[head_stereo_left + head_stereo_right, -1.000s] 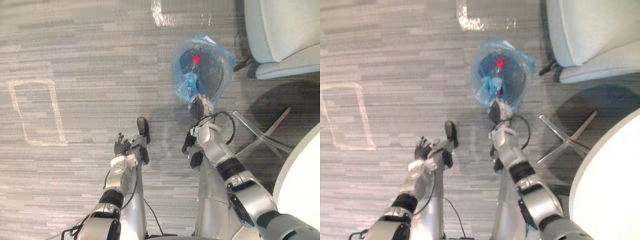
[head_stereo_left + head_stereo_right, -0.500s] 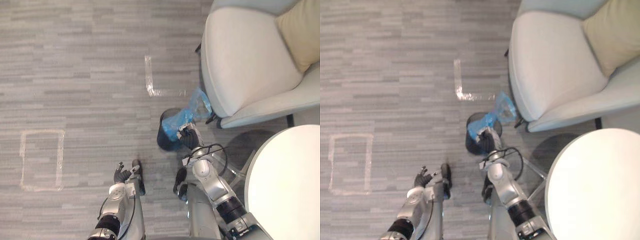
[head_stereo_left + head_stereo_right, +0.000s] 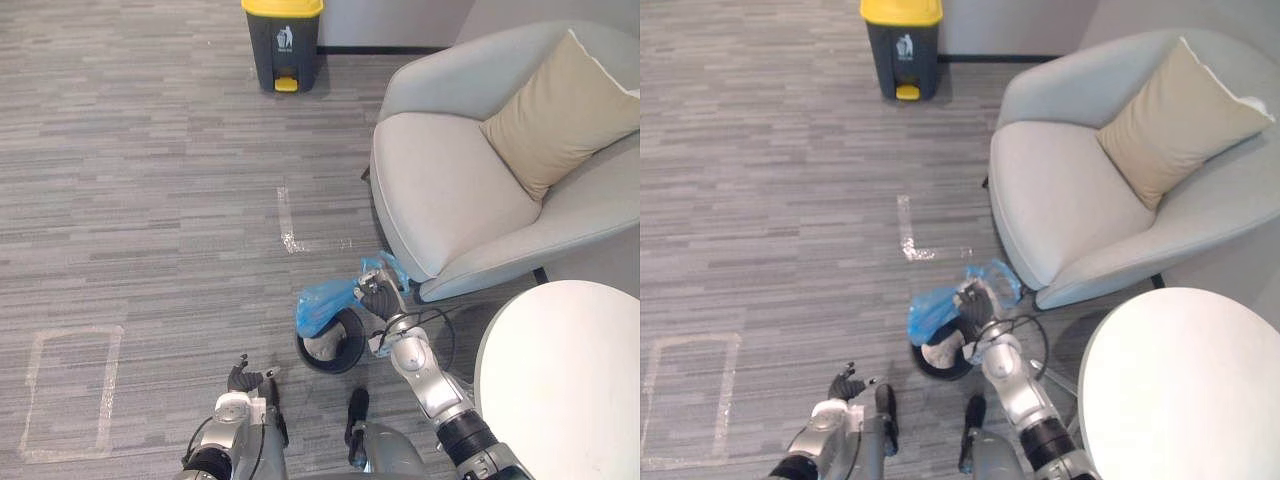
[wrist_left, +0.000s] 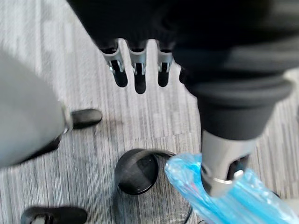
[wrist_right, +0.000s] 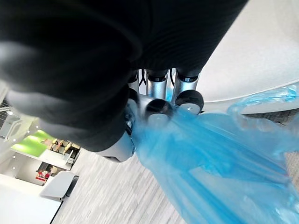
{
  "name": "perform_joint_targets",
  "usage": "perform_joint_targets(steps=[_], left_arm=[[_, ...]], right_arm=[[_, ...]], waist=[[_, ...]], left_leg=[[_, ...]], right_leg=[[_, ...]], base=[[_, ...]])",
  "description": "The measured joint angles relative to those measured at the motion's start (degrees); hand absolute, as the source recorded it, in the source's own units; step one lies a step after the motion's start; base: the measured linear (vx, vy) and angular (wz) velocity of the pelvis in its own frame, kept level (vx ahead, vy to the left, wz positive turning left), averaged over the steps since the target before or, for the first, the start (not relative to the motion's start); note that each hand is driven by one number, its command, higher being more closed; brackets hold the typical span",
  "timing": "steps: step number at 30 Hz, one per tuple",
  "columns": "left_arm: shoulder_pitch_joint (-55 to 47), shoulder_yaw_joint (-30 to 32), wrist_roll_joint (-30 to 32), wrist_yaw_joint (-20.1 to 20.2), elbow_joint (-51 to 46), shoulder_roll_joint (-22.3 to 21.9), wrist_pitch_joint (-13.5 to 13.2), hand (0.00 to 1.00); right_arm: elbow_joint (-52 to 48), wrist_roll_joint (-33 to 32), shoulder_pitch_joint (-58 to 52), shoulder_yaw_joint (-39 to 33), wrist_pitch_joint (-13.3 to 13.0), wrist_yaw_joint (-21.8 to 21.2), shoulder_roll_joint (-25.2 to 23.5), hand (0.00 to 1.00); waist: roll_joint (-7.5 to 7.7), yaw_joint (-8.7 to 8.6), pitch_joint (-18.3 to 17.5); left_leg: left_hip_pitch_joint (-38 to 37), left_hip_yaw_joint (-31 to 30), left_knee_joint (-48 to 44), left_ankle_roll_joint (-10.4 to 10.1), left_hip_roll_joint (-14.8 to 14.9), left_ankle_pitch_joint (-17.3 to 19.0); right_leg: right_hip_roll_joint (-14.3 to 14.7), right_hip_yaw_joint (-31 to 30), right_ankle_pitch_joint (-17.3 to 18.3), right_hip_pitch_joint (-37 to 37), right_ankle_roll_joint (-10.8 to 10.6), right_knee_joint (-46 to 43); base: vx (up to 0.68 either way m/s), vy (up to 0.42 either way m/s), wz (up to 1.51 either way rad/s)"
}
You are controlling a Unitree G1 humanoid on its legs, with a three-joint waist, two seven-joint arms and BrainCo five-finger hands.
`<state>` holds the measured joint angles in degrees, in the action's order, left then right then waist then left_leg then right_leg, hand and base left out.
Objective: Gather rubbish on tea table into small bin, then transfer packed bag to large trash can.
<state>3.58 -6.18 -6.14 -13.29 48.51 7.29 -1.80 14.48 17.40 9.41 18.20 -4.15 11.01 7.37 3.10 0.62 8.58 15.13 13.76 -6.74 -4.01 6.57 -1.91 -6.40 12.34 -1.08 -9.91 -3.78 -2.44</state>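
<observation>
The floor point(image 3: 160, 150) was grey carpet laid in narrow striped planks. At its far edge stood a dark grey pedal trash can with a yellow lid point(image 3: 283, 45), upright, against the wall. A pale grey upholstered armchair point(image 3: 450, 190) occupied the right side. A white tape corner mark point(image 3: 290, 225) lay left of the armchair, and a white tape rectangle outline point(image 3: 80, 331) lay well apart at the near left. A small round black bin point(image 3: 335, 350) stood just beside the armchair's front edge. A round white table point(image 3: 560, 380) stood at the near right.

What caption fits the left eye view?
Right hand grips blue bag by small black bin near armchair; yellow-lidded trash can far ahead.
</observation>
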Motion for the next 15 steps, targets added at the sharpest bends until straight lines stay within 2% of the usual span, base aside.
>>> perform_joint_targets(steps=[3,4,5,7,12,15], left_arm=[[-0.99,-2.03,0.59,-0.12,-10.26,0.66,0.89,0.0],[-2.17,-2.32,-5.19,3.03,-15.48,1.47,-1.79,0.0],[-2.35,-2.15,-11.02,6.87,-16.37,1.84,-4.58,0.0],[-3.53,-1.45,2.55,5.61,-17.54,1.89,-1.49,0.0],[-6.95,-2.32,4.33,5.44,-21.24,2.09,-1.55,0.0],[-6.89,-2.75,6.19,4.35,-26.37,4.04,-1.66,0.0]], right_arm=[[-0.57,-1.37,-0.5,-0.03,-0.1,-1.25,0.9,1.0],[-2.02,-2.19,-1.14,-0.09,-0.09,-2.18,1.62,1.0],[-3.97,-2.88,-2.31,-0.81,-0.43,-2.69,2.12,1.0],[-5.36,-5.24,-3.52,-2.54,-0.52,-4.3,2.09,1.0],[-7.87,-8.77,-4.15,-3.74,-1.12,-6.9,3.88,1.0],[-11.1,-12.62,-4.14,-3.77,-1.83,-7.91,5.39,1.0]], waist=[[-0.26,-0.05,-1.56],[-0.55,0.14,-2.07],[-0.79,-0.15,-2.23],[-0.88,-0.32,-2.88],[-0.98,-0.44,-3.88],[-1.0,-0.54,-5.06]], left_leg=[[-2.39,-0.17,4.42,-0.04,-1.09,-1.86],[-3.38,-0.51,6.5,-0.11,-1.56,-2.8],[-4.62,-1.08,8.03,0.13,-2.01,-3.34],[-6.4,-1.34,9.6,0.03,-2.23,-3.59],[-8.3,-1.52,11.89,0.06,-2.63,-4.22],[-9.38,-0.9,12.64,0.11,-2.7,-4.53]], right_leg=[[-0.44,-0.23,-0.41,0.52,-0.17,0.81],[-0.51,-0.13,-0.43,0.92,-0.22,1.04],[-0.5,-0.09,-0.42,1.65,-0.44,1.4],[-0.51,-0.62,-0.52,2.44,-0.65,1.83],[-0.55,-0.89,-1.03,3.84,-0.88,2.97],[-0.47,-1.75,-1.21,4.19,-0.85,3.2]], base=[[-0.03,0.033,-0.02],[-0.01,0.055,0.02],[-0.01,0.048,0.0],[0.02,0.029,-0.12],[0.05,0.027,-0.03],[0.05,0.015,-0.13]])
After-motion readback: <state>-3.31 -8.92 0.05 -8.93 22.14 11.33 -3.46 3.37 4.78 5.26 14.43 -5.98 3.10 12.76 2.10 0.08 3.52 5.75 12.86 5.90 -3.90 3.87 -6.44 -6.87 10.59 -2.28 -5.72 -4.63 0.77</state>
